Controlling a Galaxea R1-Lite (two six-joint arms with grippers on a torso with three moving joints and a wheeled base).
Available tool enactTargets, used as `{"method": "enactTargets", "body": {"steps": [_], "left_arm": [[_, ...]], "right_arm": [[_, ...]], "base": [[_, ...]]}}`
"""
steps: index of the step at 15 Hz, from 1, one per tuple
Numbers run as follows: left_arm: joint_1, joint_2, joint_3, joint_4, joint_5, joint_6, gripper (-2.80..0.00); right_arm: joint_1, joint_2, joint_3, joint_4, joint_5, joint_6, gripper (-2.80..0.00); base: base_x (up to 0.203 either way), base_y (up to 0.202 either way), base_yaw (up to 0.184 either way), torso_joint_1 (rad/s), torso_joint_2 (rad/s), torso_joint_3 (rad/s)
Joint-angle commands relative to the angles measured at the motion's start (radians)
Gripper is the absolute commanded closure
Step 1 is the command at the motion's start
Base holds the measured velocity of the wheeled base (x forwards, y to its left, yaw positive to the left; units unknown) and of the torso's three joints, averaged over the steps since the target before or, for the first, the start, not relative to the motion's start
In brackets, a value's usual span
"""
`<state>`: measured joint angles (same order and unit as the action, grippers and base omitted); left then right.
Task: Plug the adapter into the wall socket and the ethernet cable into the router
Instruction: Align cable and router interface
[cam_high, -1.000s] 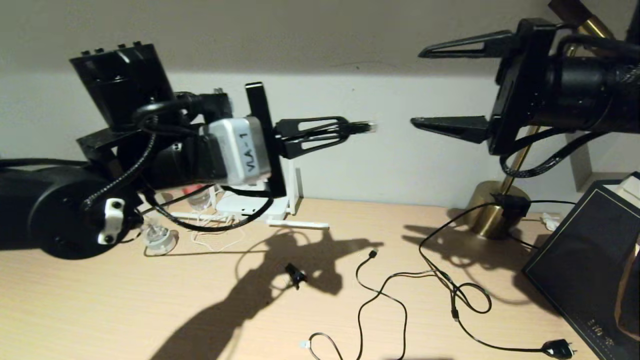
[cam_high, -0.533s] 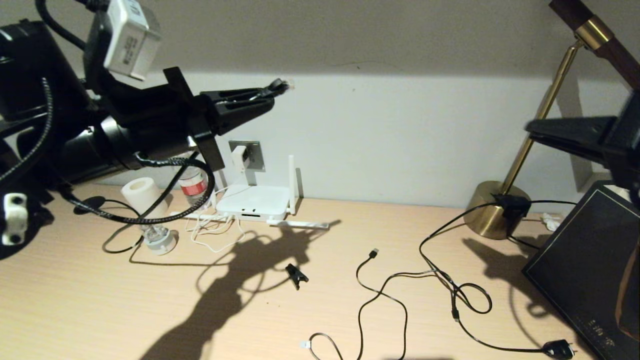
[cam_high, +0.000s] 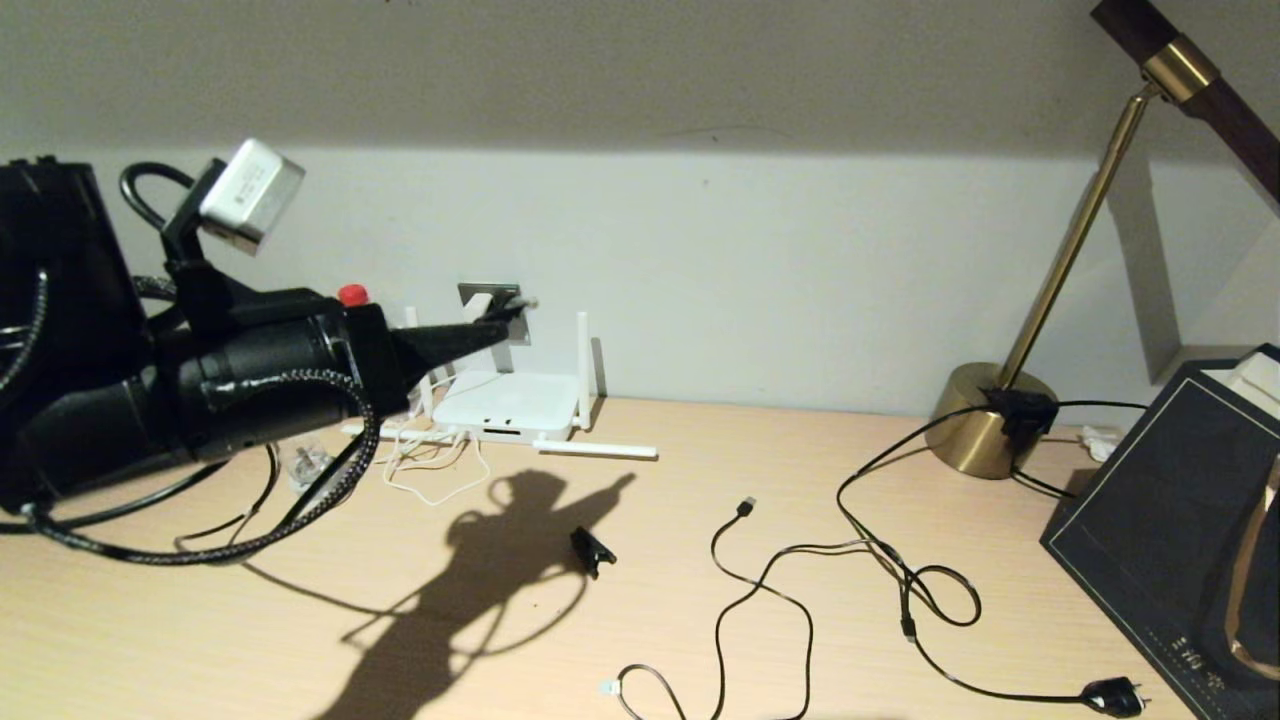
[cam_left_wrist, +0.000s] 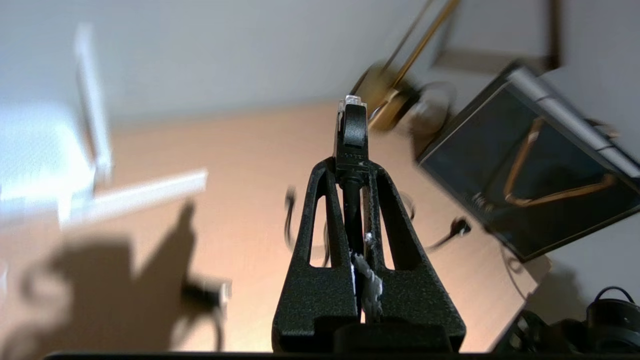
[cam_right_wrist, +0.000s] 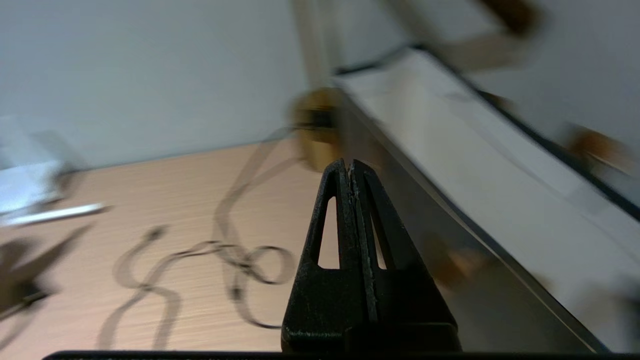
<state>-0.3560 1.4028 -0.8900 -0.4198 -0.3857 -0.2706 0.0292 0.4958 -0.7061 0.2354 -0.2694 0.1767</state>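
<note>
My left gripper (cam_high: 497, 320) reaches in from the left, shut on the black ethernet cable (cam_high: 521, 303). Its clear connector (cam_left_wrist: 351, 103) sticks out past the fingertips (cam_left_wrist: 367, 172). In the head view the tip hangs in front of the grey wall socket (cam_high: 482, 293), above the white router (cam_high: 505, 403) with its stick antennas. The adapter is partly hidden behind the gripper. My right gripper (cam_right_wrist: 349, 166) shows only in the right wrist view. It is shut on nothing, low over the right side of the desk beside the black box (cam_right_wrist: 450, 240).
A brass lamp base (cam_high: 985, 420) and a black box (cam_high: 1160, 520) stand at the right. Loose black cables (cam_high: 765, 590), one with a chunky plug (cam_high: 1112, 696), lie on the front of the desk. A small black clip (cam_high: 592, 549) and a white cord (cam_high: 430, 475) lie nearer the router.
My left arm has swung down, bringing the ethernet connector from high up to the level of the wall socket. The right gripper has shut and drawn back out of the head view.
</note>
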Motion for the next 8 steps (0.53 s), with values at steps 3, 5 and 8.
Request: {"method": "enactTargets", "body": {"steps": [3, 5, 8], "left_arm": [[-0.023, -0.02, 0.119, 0.01, 0.128, -0.048, 0.0], [-0.04, -0.025, 0.191, 0.006, 0.229, -0.047, 0.0], [-0.091, -0.025, 0.258, 0.004, 0.276, -0.044, 0.0]], "right_arm": [[-0.137, -0.213, 0.253, -0.098, 0.066, -0.01, 0.0], [-0.141, -0.213, 0.432, -0.221, 0.154, -0.106, 0.0], [-0.142, -0.213, 0.67, -0.289, 0.284, -0.213, 0.0]], "base": [[0.0, 0.0, 0.0, 0.0, 0.0, 0.0], [0.0, 0.0, 0.0, 0.0, 0.0, 0.0], [0.0, 0.0, 0.0, 0.0, 0.0, 0.0]]}}
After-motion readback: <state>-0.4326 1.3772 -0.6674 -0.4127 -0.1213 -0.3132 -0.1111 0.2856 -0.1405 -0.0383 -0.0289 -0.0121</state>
